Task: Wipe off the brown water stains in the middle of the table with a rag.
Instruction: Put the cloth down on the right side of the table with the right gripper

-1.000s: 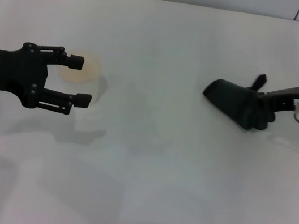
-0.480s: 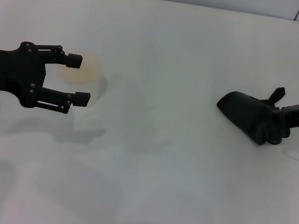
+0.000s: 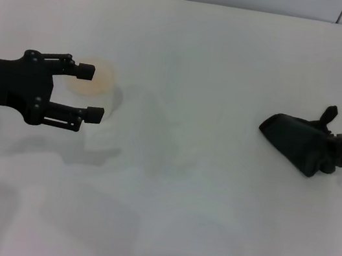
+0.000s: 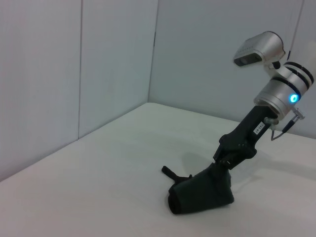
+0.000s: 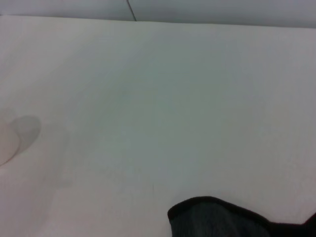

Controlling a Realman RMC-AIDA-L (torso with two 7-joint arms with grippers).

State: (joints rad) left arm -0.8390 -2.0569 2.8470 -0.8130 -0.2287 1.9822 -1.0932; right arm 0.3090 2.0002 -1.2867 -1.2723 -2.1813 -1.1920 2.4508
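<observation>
My right gripper holds the black rag tight on the table. My left gripper waits wide open, holding nothing, by the cup.

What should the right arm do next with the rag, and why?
Probably let go: the right gripper holds the rag at the right of the table, and no brown stain shows mid-table. The left gripper hovers open by the cup.

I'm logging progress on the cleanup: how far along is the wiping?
Apparently done: no brown stain shows mid-table. In hand: the right gripper holds the black lumpy cloth rag on the table's right side. The open left gripper hovers by a translucent orange-tinted cup. Nothing visibly left.
</observation>
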